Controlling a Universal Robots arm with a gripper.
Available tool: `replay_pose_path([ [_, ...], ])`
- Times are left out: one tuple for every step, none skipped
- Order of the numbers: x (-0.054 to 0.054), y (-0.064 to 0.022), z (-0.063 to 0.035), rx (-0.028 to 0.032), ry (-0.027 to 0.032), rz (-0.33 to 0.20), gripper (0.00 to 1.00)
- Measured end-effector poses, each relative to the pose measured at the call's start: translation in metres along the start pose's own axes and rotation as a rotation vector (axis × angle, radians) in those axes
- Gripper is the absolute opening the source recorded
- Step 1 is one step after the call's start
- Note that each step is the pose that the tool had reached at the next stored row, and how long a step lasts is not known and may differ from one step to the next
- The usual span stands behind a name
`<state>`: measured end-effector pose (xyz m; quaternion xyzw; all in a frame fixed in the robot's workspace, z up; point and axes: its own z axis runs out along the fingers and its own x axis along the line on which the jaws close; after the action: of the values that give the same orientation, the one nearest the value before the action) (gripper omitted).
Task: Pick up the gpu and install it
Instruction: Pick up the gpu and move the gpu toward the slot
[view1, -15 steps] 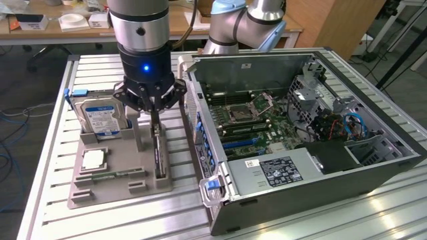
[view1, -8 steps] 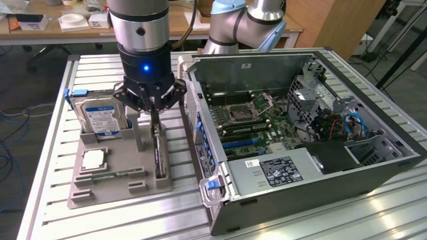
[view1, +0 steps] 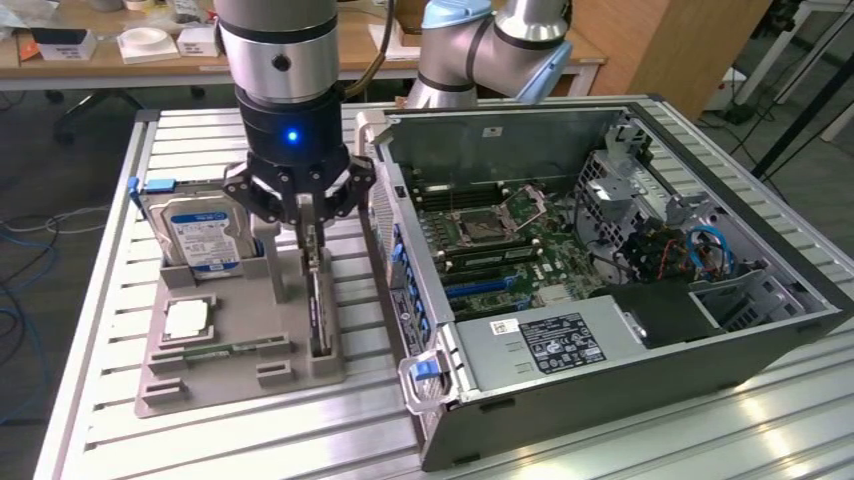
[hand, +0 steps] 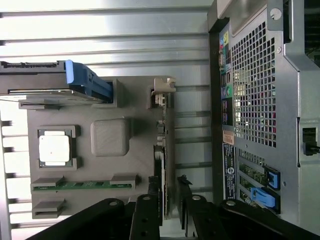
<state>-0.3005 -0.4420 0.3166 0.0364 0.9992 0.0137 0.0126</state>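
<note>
The wrist view, closest in, shows the gripper (hand: 167, 210) with its fingers (hand: 146, 216) a little apart on either side of the graphics card (hand: 164, 165), a slim gap left on one side. The card stands on edge in the grey tray (hand: 140, 150), directly beneath the gripper. The exterior view shows the hard drive (view1: 200, 235) too and adds the motherboard inside the open computer case (view1: 641, 390).

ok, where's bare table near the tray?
Free: slatted aluminium table between the grey plastic parts tray and the near edge, plus the strip on the exterior view's left of it. Crowded: gap between tray and open black computer case.
</note>
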Motion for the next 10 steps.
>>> replay_pose_path([
  [0.0,0.0,0.0,0.0,0.0001,0.0,0.29],
  [0.0,0.0,0.0,0.0,0.0001,0.0,0.29],
  [0.0,0.0,0.0,0.0,0.0,0.0,0.35],
  [0.0,0.0,0.0,0.0,0.0001,0.0,0.35],
  [0.0,0.0,0.0,0.0,0.0,0.0,0.42],
  [0.0,0.0,0.0,0.0,0.0001,0.0,0.42],
  [0.0,0.0,0.0,0.0,0.0,0.0,0.42],
  [0.0,0.0,0.0,0.0,0.0001,0.0,0.43],
  [0.0,0.0,0.0,0.0,0.0001,0.0,0.43],
  [0.0,0.0,0.0,0.0,0.0001,0.0,0.49],
])
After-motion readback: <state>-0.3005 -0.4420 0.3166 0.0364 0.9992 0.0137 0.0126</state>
